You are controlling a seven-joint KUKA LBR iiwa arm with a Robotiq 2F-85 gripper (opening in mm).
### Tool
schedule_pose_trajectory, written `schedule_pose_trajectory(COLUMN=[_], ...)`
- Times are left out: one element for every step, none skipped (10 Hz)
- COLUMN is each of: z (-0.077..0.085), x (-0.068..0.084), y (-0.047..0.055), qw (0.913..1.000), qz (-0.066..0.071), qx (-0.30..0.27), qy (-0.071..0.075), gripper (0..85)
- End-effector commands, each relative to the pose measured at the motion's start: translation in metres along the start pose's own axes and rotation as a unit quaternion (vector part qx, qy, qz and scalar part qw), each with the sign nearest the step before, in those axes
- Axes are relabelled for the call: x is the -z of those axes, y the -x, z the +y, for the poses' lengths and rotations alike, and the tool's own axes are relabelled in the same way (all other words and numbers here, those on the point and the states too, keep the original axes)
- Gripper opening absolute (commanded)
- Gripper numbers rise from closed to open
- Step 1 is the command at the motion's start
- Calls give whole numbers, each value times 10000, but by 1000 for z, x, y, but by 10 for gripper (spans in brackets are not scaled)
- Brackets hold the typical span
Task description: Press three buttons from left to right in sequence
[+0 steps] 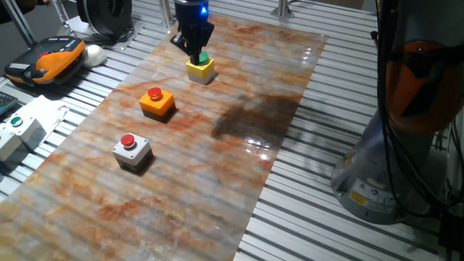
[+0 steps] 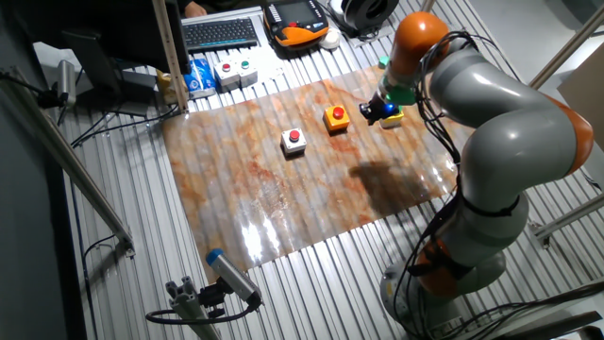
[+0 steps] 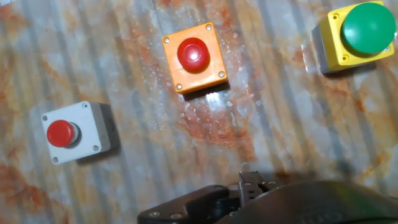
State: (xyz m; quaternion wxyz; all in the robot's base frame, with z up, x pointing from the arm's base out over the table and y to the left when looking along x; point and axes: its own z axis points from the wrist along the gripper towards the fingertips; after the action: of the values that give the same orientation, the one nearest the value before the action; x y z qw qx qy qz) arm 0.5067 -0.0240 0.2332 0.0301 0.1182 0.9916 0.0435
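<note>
Marbled rust-and-grey sheeting (image 1: pixel 217 181) covers a ribbed metal table (image 1: pixel 326 217), with a keyboard (image 2: pixel 220 33), an orange-and-black handset (image 1: pixel 52 59) and a white box (image 1: pixel 16 134) at its edges. On the sheet sit the grey button (image 1: pixel 131 151), the orange button (image 1: pixel 156 101) and the yellow button (image 1: pixel 201 68) in a diagonal row. The gripper (image 1: pixel 194 45) hangs right over the yellow one's green cap, covering part of it; its fingers are closed, and the hand view shows only dark housing of the gripper, below the three buttons.
</note>
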Motion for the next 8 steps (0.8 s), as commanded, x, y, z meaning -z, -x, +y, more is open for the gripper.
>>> schedule_pose_trajectory(z=[-7,-14,-22,-30,-38,-47,-53,-59], x=[0,0,-1,-3,-5,-7,-6,-4], y=[0,1,0,1,1,1,2,3], qw=[10000,9999,9999,9998,9997,9995,9994,9993], qz=[14,6,-10,-17,-48,-72,-77,-68], qx=[18,58,105,152,194,243,282,297], qy=[56,89,91,132,165,169,186,195], gripper=[0,0,0,0,0,0,0,0])
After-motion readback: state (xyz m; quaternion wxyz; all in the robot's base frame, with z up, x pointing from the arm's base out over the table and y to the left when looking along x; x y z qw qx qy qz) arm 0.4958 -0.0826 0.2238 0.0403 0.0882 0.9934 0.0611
